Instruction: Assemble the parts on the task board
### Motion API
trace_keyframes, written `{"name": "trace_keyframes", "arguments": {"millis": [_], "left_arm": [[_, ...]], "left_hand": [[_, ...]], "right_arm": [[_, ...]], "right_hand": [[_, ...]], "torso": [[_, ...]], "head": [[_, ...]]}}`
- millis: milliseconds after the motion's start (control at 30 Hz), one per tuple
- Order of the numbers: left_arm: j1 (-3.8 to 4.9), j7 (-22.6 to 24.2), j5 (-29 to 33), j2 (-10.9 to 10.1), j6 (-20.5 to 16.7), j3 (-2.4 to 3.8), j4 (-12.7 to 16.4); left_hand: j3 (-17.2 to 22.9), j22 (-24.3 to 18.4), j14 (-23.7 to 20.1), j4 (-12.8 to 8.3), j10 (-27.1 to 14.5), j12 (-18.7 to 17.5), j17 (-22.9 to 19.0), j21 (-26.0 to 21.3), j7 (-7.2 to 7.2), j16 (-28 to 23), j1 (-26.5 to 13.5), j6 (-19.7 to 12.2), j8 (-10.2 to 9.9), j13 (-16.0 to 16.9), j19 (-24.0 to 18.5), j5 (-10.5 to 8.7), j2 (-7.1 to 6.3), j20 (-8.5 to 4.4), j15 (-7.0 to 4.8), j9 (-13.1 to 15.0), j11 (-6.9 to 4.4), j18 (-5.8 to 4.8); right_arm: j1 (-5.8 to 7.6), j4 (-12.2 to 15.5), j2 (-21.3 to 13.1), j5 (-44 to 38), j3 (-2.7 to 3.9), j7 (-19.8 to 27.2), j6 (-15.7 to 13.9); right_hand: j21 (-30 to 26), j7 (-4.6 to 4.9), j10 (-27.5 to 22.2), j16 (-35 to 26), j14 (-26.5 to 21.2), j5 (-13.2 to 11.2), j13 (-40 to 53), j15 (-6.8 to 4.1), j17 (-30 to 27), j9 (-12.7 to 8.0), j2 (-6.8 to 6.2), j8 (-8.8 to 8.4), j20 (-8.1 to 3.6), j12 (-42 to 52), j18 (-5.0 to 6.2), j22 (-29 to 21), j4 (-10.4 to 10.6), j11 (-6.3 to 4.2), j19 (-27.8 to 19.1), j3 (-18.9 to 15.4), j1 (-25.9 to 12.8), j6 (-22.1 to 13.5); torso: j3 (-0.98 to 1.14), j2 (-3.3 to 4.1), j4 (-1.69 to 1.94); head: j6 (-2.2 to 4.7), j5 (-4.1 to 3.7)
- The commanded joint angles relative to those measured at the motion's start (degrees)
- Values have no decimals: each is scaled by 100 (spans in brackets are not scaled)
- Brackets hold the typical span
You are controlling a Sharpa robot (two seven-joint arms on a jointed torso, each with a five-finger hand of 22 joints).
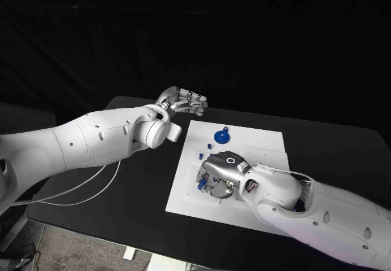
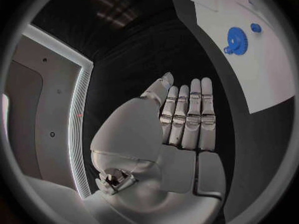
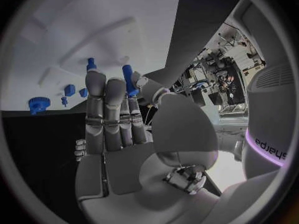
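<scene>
The white task board (image 1: 261, 148) lies in the middle of the black table. A blue gear (image 1: 221, 136) sits near its far left part, with small blue parts (image 1: 209, 146) just in front of it. My right hand (image 1: 221, 175) hovers low over the board's left half with its fingers curled. In the right wrist view its thumb and a finger pinch a blue peg (image 3: 127, 78), and a second blue peg (image 3: 91, 63) stands just past the fingertips. My left hand (image 1: 183, 101) is raised beyond the board's far left corner, fingers straight, holding nothing. The left wrist view shows the gear (image 2: 235, 39).
Black table (image 1: 122, 192) lies all round the board. A white cable (image 1: 90, 189) runs over the table's left side under my left arm. Raised white shapes on the board (image 3: 106, 40) lie beyond the right hand's fingers.
</scene>
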Motion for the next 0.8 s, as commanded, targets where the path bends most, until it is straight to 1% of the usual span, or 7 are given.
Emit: {"name": "trace_keyframes", "arguments": {"millis": [33,433,800], "left_arm": [[1,56,32,6,83,3,15],[1,42,32,-3,89,2,14],[1,39,32,-2,94,2,14]], "left_hand": [[17,5,2,-7,17,-6,-8,-20,15,-25,-44,-4,7,-1,-54,9,27,5,-10,2,-4,66],[10,6,0,-2,13,-6,-7,-23,18,-25,-45,-14,6,-1,-54,8,24,7,-9,2,-2,67],[10,6,0,-2,13,-6,-7,-23,18,-25,-45,-14,6,-1,-54,8,24,7,-9,2,-2,67]], "right_arm": [[-6,3,-9,-257,-4,-70,140],[-7,54,-89,-260,-9,-82,268],[-16,63,-123,-257,-12,-81,369]], "right_hand": [[-2,-24,22,-24,-4,10,5,-31,5,10,57,19,-29,20,75,5,-30,4,221,7,10,67],[-4,-28,44,-27,-4,10,6,-36,11,12,51,20,-33,22,74,26,-56,-2,220,12,1,85],[-3,-31,52,-31,-4,10,6,-39,14,12,52,20,-36,22,72,38,-67,-6,221,11,-5,93]], "torso": [[0,-1,5],[0,-2,0],[-2,1,0]], "head": [[-19,-14],[-56,1],[-65,2]]}}
